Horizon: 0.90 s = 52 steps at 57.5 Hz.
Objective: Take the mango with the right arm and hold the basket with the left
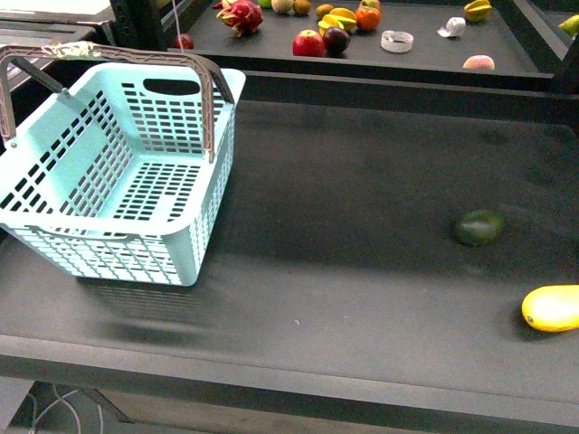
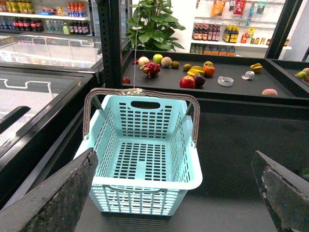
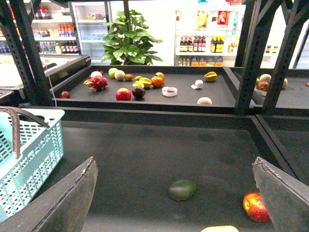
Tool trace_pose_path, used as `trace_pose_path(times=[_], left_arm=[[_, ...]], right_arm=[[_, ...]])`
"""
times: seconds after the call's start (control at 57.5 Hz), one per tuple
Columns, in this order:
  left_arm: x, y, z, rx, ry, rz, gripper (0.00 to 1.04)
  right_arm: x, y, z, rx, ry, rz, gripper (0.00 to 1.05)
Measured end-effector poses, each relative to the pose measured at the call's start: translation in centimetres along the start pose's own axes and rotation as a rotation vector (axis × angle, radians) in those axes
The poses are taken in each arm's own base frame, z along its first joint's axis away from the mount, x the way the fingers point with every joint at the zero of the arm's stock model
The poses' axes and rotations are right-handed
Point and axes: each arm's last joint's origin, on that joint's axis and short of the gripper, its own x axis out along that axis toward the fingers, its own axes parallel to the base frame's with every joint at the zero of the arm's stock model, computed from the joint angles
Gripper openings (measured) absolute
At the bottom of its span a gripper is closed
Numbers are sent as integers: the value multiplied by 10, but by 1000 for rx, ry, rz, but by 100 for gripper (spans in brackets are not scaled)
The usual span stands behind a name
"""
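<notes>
The yellow mango (image 1: 552, 308) lies at the right edge of the dark table, near the front; only its top shows in the right wrist view (image 3: 219, 228). The pale turquoise basket (image 1: 118, 181) stands empty at the table's left with its handles up, and it shows whole in the left wrist view (image 2: 145, 154). Neither arm shows in the front view. My left gripper (image 2: 178, 193) is open, hovering short of the basket's near rim. My right gripper (image 3: 178, 198) is open and empty, above the table with the mango just below its jaws.
A dark green oval fruit (image 1: 479, 227) lies behind the mango, also in the right wrist view (image 3: 183, 189). A red apple (image 3: 256, 207) sits beside it. A rear shelf (image 1: 425, 56) holds several fruits. Black frame posts (image 3: 251, 53) rise at the right.
</notes>
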Motion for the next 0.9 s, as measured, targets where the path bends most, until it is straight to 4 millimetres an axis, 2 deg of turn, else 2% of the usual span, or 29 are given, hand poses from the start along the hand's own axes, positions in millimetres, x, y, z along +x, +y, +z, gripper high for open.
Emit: trace_pose_path(times=[0.852,0.87,0.904], left_arm=[[0,0,0,0,0,0,97],[0,0,-1,-26,17,31,97],[3,-1,-5,-123,104,215,97]], right_arm=[[0,0,0,0,0,0,96],[0,0,0,0,0,0,96],[0,0,0,0,0,0,96]])
